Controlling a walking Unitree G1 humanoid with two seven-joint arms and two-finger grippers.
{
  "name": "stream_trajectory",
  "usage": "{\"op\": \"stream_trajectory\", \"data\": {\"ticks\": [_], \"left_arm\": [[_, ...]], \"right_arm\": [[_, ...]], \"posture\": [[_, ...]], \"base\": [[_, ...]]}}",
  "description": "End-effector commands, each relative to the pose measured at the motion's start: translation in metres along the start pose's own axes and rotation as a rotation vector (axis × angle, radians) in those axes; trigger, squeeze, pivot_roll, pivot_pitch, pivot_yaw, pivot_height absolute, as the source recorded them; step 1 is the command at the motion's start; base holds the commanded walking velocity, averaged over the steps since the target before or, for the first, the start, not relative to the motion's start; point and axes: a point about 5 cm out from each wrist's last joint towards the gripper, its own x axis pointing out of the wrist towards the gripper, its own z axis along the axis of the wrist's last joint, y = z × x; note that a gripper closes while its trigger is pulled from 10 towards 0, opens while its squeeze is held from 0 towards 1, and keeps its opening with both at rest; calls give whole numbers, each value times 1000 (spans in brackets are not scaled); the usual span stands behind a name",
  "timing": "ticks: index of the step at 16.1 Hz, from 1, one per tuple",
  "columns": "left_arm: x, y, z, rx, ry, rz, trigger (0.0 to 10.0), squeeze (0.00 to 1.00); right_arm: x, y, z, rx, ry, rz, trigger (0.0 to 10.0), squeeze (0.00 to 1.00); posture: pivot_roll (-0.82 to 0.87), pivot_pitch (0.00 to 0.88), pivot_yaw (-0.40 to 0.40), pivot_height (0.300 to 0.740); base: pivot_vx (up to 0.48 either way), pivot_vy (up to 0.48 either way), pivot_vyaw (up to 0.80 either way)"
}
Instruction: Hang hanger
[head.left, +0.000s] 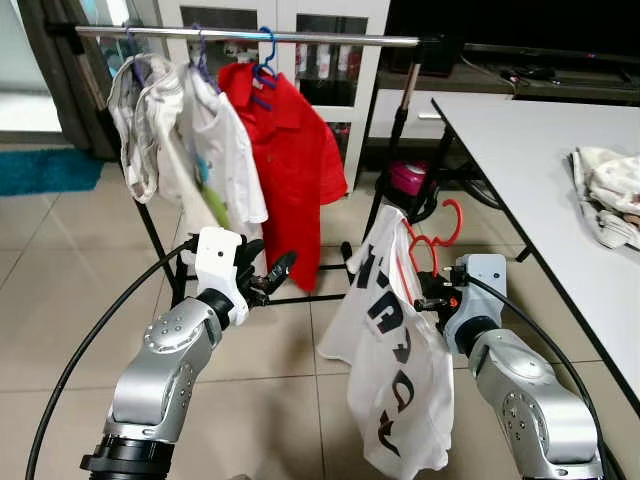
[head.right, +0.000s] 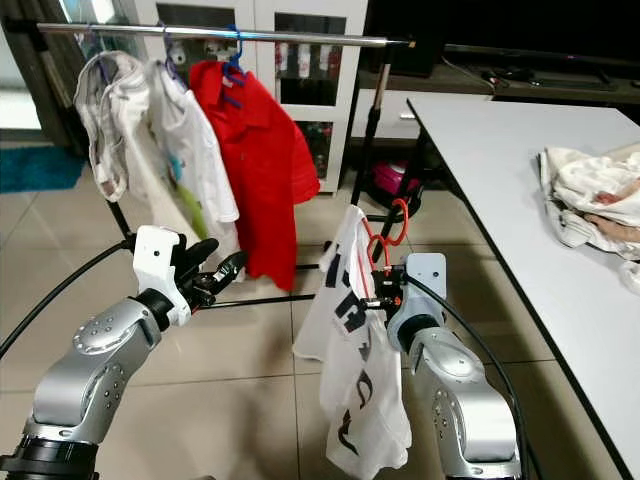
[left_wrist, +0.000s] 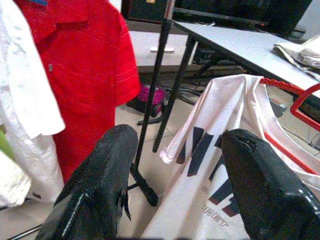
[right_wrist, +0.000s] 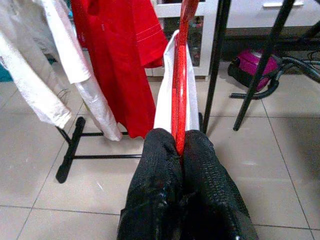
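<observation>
Here, a red hanger (head.left: 432, 240) carrying a white shirt with dark lettering (head.left: 395, 350) is held up in front of the robot by the right gripper (right_wrist: 180, 145), whose two black fingers are pressed together on the hanger's thin red frame, as is seen plainly in the right wrist view. The hanger's hook is raised above the gripper and is well below the clothes rail (head.left: 300, 37), apart from it; the shirt is draped down from the hanger toward the tiled floor (head.left: 60, 260). The left gripper (head.left: 268, 278) is held out to the left of the shirt, near it but not touching, with its fingers (left_wrist: 100, 185) spread apart and nothing between them. On the rail, a red polo shirt (head.left: 290, 170) is hung on a blue hanger (head.left: 265, 60), and beside it, toward the left, a white shirt (head.left: 225, 150) and a pale crumpled garment (head.left: 140, 120) are hung. A white table (head.left: 520, 160) is seen at the right, with a heap of light laundry (head.left: 610, 190) laid on it near its far edge. A pink object (head.left: 408, 178) is seen on the floor behind the rack's black upright.
</observation>
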Motion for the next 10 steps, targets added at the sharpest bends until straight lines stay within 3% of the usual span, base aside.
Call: {"op": "stream_trajectory", "data": {"ticks": [1, 10], "left_arm": [[1, -1, 3, 6, -9, -6, 10000, 0], [1, -3, 2, 2, -7, -10, 10000, 0]], "right_arm": [[2, 0, 7, -21, -29, -4, 10000, 0], [2, 0, 6, -29, -21, 1, 10000, 0]], "posture": [[-172, 0, -48, 740], [-176, 0, -50, 740]], "base": [[0, 270, 0], [0, 270, 0]]}}
